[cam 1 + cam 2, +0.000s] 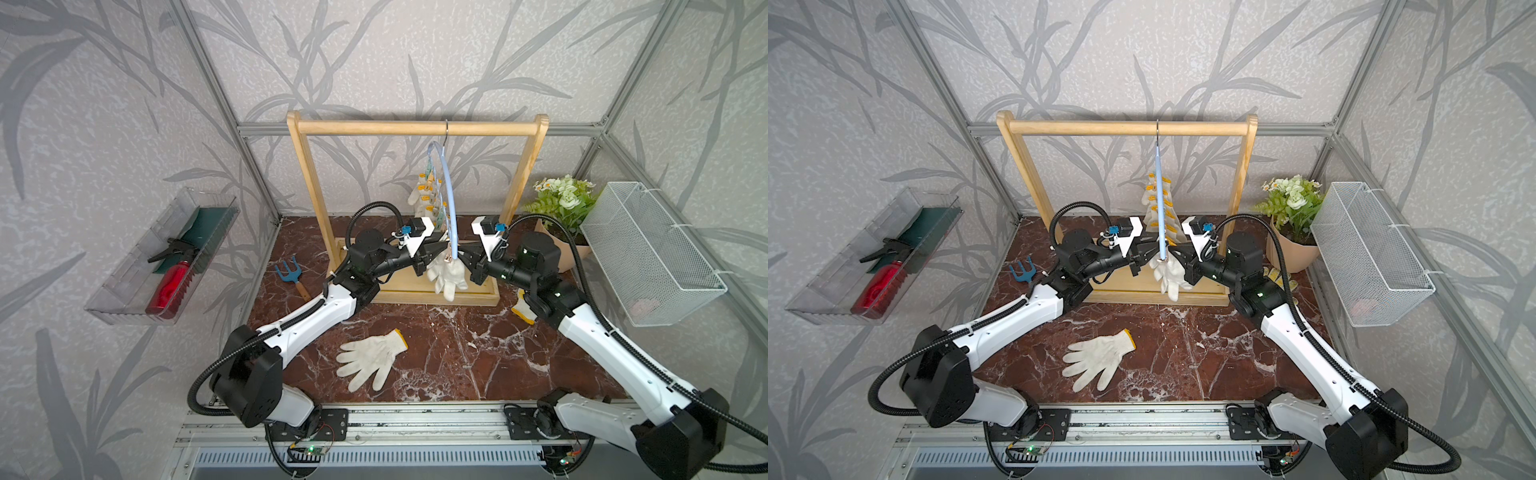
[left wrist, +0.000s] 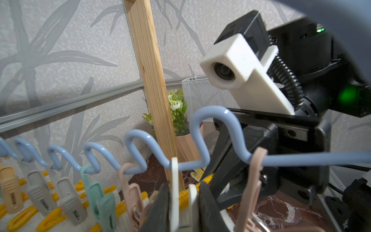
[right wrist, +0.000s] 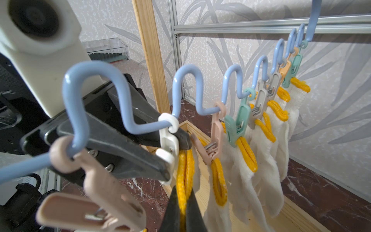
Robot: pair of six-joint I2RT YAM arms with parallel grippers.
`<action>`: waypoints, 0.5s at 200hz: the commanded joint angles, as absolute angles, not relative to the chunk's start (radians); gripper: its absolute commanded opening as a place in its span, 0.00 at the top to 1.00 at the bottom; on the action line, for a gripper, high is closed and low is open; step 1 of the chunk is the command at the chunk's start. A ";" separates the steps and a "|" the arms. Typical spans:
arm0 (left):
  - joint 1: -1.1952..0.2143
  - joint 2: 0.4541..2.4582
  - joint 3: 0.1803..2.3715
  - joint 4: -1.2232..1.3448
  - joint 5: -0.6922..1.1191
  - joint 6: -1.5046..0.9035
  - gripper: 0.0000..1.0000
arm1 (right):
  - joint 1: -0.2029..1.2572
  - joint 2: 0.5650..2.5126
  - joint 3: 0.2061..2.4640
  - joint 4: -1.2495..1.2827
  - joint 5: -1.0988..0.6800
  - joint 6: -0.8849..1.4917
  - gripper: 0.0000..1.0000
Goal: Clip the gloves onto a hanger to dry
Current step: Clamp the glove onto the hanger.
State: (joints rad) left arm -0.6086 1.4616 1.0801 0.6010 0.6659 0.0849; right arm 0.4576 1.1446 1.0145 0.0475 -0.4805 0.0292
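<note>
2 white arms (image 1: 307, 320), black joints (image 1: 249, 382), ribbed black cables (image 2: 287, 80).

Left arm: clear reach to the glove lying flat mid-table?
Probably yes: the glove lies uncovered near its forearm. First the left pincer must release the white clip it squeezes.

No text, label, brand, number or sign can be read on anything in any view
</note>
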 commanded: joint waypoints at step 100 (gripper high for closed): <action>-0.612 1.427 1.117 0.598 0.643 0.040 1.00 | 0.433 1.222 0.953 0.055 -0.695 -0.044 1.00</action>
